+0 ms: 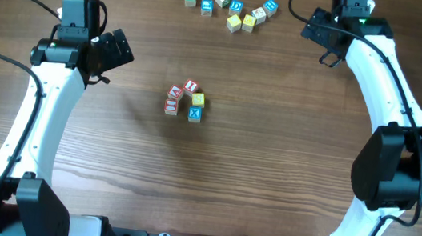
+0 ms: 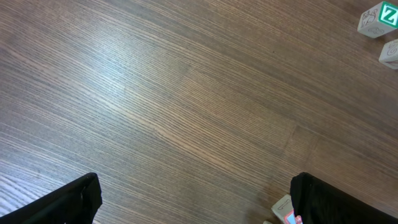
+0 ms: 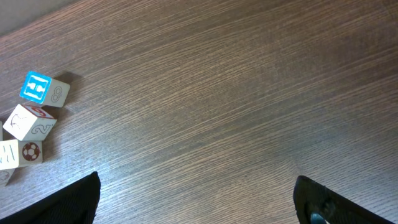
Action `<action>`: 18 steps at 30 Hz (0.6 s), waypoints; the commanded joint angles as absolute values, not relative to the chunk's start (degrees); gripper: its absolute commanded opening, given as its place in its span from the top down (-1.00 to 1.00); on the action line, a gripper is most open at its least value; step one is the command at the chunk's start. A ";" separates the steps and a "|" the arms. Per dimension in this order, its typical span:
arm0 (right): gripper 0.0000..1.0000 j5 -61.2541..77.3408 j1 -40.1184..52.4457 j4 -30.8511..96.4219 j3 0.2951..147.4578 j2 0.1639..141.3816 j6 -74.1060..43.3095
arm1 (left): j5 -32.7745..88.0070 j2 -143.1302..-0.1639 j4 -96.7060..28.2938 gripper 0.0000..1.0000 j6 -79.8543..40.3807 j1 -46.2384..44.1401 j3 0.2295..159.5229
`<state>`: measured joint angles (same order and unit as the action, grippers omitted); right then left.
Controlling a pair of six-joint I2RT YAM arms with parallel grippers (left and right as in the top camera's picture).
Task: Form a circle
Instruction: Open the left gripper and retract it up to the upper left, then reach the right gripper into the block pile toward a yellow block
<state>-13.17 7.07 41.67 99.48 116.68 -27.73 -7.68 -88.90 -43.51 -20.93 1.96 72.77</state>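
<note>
Both pincers hang released, jaws wide w/ nothing btwn them: left gripper (image 1: 116, 48) and right gripper (image 1: 323, 37) sit off to either side of the work, prob. so they neither block nor knock it. Under them the table (image 1: 285, 167) is flat brown wood-grain w/ a faint sheen. The loose cubes (image 1: 236, 12) lie scattered near the far edge, likely spares. Mid-table btwn the arms sits the circle (image 1: 186, 101): tiny wooden letter cubes, red-lettered, yellow, one blue X, packed touching, more ring than clump
</note>
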 commanded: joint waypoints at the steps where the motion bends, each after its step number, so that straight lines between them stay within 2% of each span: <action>1: -0.99 -13.91 7.53 41.56 99.61 116.46 -27.00 | -8.45 -88.29 -43.53 -1.00 -21.47 2.11 73.32; 9: -1.00 -12.86 7.53 39.88 99.63 116.46 -27.62 | -8.47 -88.29 -43.55 -1.00 -21.47 2.11 73.32; 14: -0.99 -1.17 7.53 34.04 99.63 116.46 -27.57 | -8.47 -88.29 -43.55 -1.00 -21.47 2.11 73.32; 15: -0.60 2.04 7.53 31.73 99.63 116.46 -26.59 | -8.47 -88.29 -43.53 -1.00 -21.47 2.11 73.32; 16: 0.53 6.48 7.53 29.17 99.66 116.46 -25.69 | -8.47 -88.29 -43.55 -1.00 -21.47 2.11 73.32; 18: 0.91 9.50 7.53 28.05 100.40 116.46 -28.97 | -8.47 -88.29 -43.53 -1.00 -21.47 2.11 73.32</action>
